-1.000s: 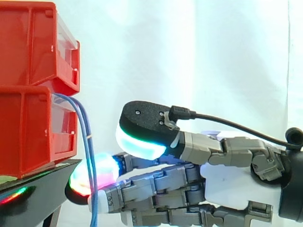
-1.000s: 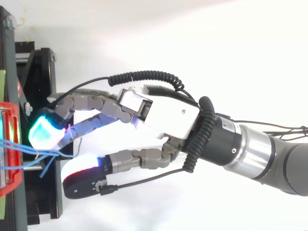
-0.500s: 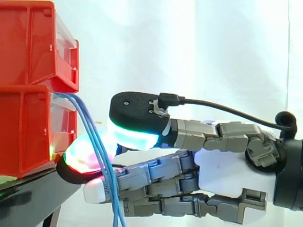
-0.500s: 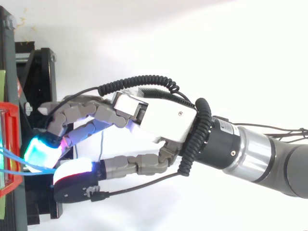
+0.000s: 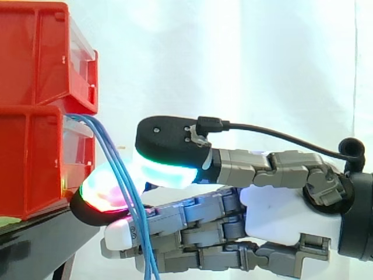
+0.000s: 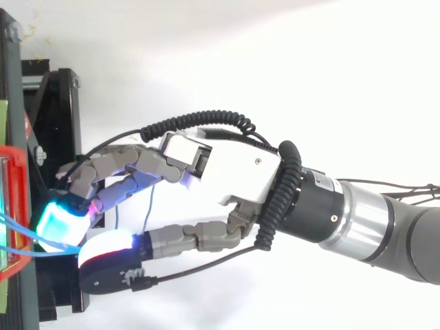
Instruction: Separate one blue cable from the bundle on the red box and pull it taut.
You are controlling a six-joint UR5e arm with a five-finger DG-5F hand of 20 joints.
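Cables (image 5: 120, 172), thin and blue, drop from the red box (image 5: 29, 157), between curled fingers (image 5: 192, 224) and thumb.

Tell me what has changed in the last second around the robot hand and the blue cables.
The grey-and-white robot hand moved left, toward the stacked red plastic bins. The thin blue cables, which hung almost straight down from the lower bin, now slant down to the right across the hand. Whether the hand grips them cannot be told. The bins and the black stand stayed as they were.
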